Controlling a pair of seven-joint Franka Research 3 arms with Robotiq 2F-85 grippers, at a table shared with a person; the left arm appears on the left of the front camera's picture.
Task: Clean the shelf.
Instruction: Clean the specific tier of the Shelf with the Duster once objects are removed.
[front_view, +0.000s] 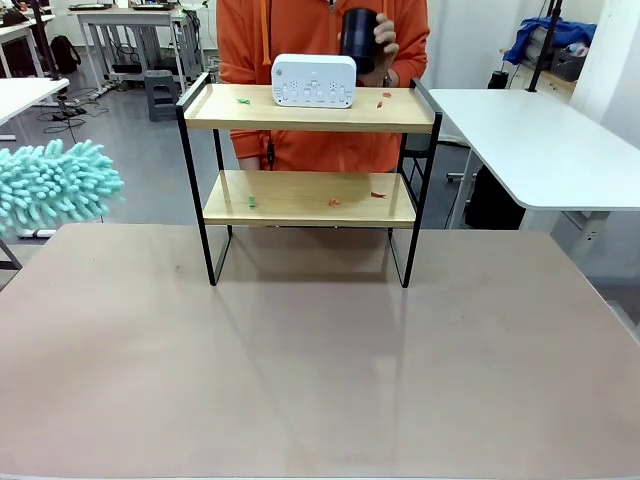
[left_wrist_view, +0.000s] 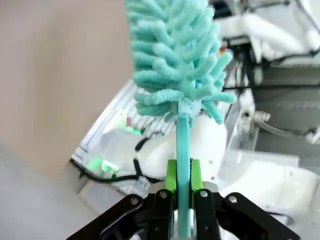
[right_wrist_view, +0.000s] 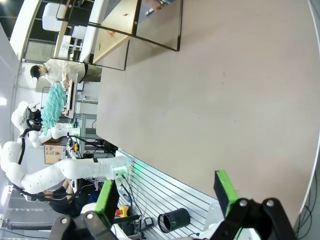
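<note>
Tan bench (front_view: 320, 380) runs bare from my side toward the far edge, with white tables and office clutter beyond it. Near that far edge, about midway across, stands the shelf (front_view: 310, 110). It is upright, its black frame legs on the bench, with two pale wooden boards one above the other. A white device (front_view: 314, 80) with a row of buttons sits in the middle of the top board. Small red and green scraps (front_view: 243, 100) lie on both boards, a few on each. Behind the shelf stands a person in an orange top, one hand (front_view: 386, 45) holding a black cylinder (front_view: 358, 38) higher than the top board.

My left claw (left_wrist_view: 183, 200) is pressed together on the thin teal stem of a fluffy teal duster (left_wrist_view: 175, 55). A green pad sits on either side of the stem, and the head rises straight out beyond my fingers. Seen from the front, the duster (front_view: 55, 185) hangs at my left by the bench's far left corner — well apart from the shelf and roughly level with its lower board.

My right claw (right_wrist_view: 166, 192) is spread wide and pinches nothing. It looks across the bench, and the shelf (right_wrist_view: 120, 25) lies far off at the top of that view — well apart from these fingers.
</note>
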